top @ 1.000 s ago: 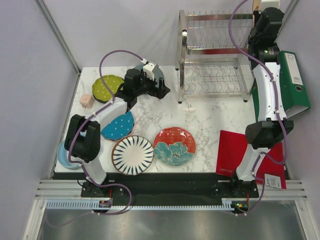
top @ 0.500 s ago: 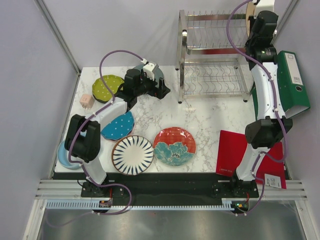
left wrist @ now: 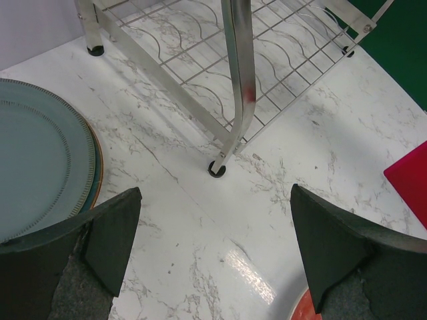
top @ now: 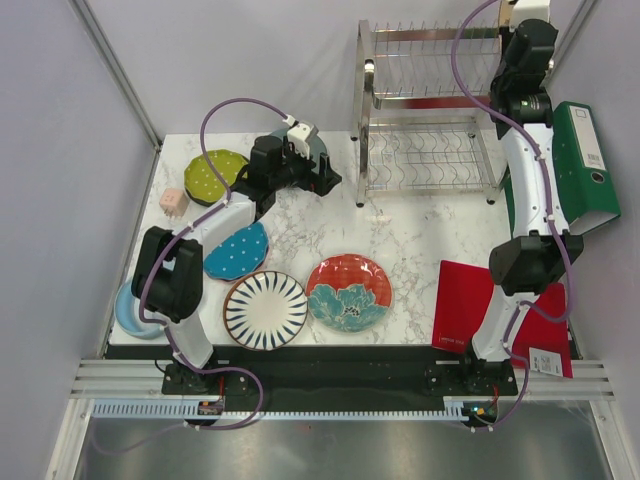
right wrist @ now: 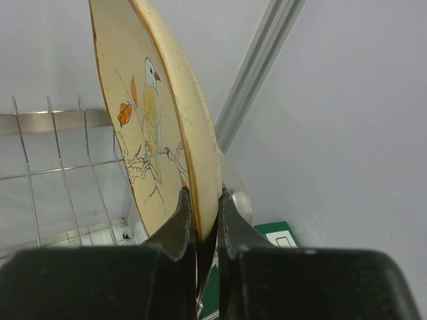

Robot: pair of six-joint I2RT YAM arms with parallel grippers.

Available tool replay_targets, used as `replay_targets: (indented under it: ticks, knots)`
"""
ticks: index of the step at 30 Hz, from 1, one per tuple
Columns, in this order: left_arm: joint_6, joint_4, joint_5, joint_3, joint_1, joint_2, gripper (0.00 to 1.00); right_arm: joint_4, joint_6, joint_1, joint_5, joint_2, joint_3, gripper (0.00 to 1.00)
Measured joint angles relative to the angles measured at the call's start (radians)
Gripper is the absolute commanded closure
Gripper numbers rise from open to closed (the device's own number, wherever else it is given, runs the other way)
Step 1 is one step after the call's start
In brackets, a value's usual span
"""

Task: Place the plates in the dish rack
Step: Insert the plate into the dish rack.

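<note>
At the far right corner of my marble table [top: 420, 235], before grey walls [top: 250, 60], stands the dish rack [top: 430, 150]. My right hand [right wrist: 200, 223] clamps the bird plate [right wrist: 157, 127]; my left hand [left wrist: 213, 227] gapes.

The left arm [top: 225, 220] is lying bent and low, and the left gripper [left wrist: 215, 200] is hanging with its jaws spread wide, gripping nothing. The right arm [top: 530, 170] is standing tall at full stretch, and the right gripper [right wrist: 202, 200] is pinching the tan bird plate [right wrist: 143, 113] by its rim.
</note>
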Motion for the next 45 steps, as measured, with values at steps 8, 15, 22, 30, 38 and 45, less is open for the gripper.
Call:
replay_targets:
  ticks: [8,15,22,30,38,45]
  knots:
    - [0.0,0.0,0.0,0.0,0.0,0.002,0.0,0.042,-0.015,-0.005,0.009,0.0,0.01,1.0]
    - [0.0,0.0,0.0,0.0,0.0,0.002,0.0,0.046,-0.011,-0.01,0.003,0.022,0.01,1.0]
    - [0.0,0.0,0.0,0.0,0.0,0.002,0.0,0.026,0.005,-0.026,-0.025,0.062,0.01,1.0]
    - [0.0,0.0,0.0,0.002,0.0,0.003,0.0,-0.009,0.026,-0.039,-0.063,0.077,0.043,1.0]
    - [-0.008,0.0,0.0,0.02,0.0,0.02,0.0,-0.034,0.003,-0.049,-0.077,0.094,0.083,1.0]
    - [-0.01,0.0,0.0,0.021,0.0,0.02,0.0,-0.07,0.011,-0.057,-0.085,0.093,0.07,0.69]
